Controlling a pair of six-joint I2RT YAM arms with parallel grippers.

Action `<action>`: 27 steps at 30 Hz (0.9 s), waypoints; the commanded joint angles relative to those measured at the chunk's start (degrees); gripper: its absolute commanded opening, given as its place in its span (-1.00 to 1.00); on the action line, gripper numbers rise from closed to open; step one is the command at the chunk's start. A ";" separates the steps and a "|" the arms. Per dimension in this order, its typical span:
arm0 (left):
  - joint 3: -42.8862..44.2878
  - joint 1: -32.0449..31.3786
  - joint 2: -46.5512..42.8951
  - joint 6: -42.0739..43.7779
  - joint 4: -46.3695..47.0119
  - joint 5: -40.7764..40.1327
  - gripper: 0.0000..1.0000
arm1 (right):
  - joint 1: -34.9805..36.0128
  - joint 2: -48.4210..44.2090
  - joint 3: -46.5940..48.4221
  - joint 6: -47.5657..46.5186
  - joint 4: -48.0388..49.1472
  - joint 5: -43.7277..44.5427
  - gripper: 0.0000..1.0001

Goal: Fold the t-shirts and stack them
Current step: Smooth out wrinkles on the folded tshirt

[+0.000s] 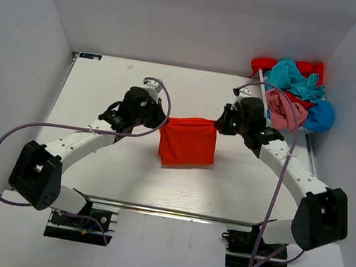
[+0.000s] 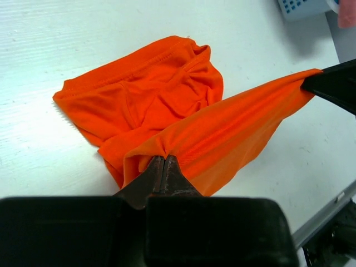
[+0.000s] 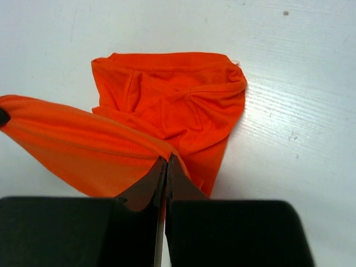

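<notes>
The bright orange-red t-shirt (image 1: 188, 143) hangs between both arms at the table's middle, its top edge stretched taut and lifted, its lower part resting on the table. My left gripper (image 1: 164, 116) is shut on the shirt's left top corner; in the left wrist view that gripper (image 2: 164, 158) pinches the cloth (image 2: 167, 111). My right gripper (image 1: 219, 124) is shut on the right top corner, pinching the cloth (image 3: 172, 105) at its tips (image 3: 167, 158). A heap of other t-shirts, teal (image 1: 295, 77), pink (image 1: 283, 108), red (image 1: 265, 64) and blue (image 1: 321, 115), lies at the back right.
The white table (image 1: 110, 89) is walled by grey panels on three sides. A purple cable loops off each arm, the left one (image 1: 1, 139) and the right one (image 1: 280, 183). A rail (image 1: 172, 212) runs along the near edge between the arm bases.
</notes>
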 commanded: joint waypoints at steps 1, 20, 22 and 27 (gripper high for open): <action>2.76 1.37 0.84 0.43 -0.60 -6.66 -1.00 | -1.19 2.24 3.85 -0.49 3.57 5.81 -1.00; 12.25 7.79 23.33 -4.14 0.72 -13.08 -1.00 | -4.80 36.31 22.66 -2.69 16.32 -6.92 -1.00; 13.92 8.40 25.27 -4.75 -1.55 -13.08 -1.00 | -5.23 38.62 25.03 -1.55 16.41 -7.28 -1.00; 17.44 10.25 26.60 -4.76 -3.68 -14.14 0.99 | -6.03 42.68 31.45 -1.19 16.50 -13.08 0.49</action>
